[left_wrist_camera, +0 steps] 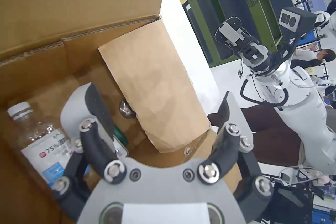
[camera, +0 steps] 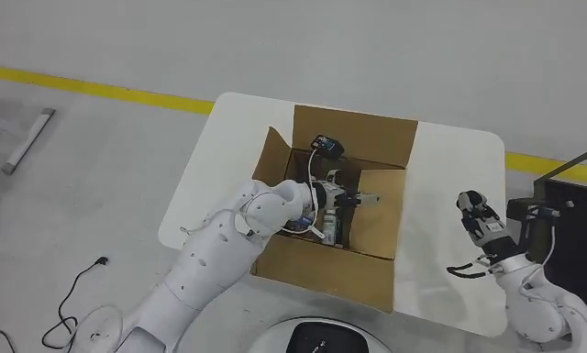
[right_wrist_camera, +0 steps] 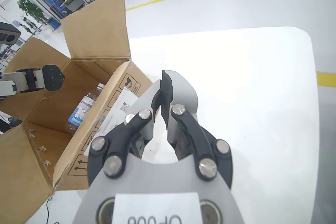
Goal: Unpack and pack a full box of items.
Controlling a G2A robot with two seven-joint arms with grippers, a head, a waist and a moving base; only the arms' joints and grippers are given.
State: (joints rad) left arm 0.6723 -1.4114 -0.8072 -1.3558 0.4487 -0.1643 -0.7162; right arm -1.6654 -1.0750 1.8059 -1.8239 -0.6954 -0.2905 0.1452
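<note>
Trouble, seen from above, would come from the tight space. The left gripper [camera: 362,199] sits inside the box [camera: 353,133], and an inward-folded flap [camera: 383,215] hangs just past its fingertips. A careless close or lift could snag cardboard and drag the box across the table [camera: 449,261]. The right gripper [camera: 472,204] waits well off to the side.

From the left wrist, the jaws stand wide apart and hold nothing. A clear bottle [left_wrist_camera: 39,141] lies just outside one finger, not between the two, while the flap stands ahead of the gap. Closing here would likely pinch the flap or miss the bottle, which looks smooth and liable to roll.

From the right wrist, the right gripper's fingers are pressed together and empty, above bare table beside the box's outer wall. The bottle lies inside, beyond that wall.
</note>
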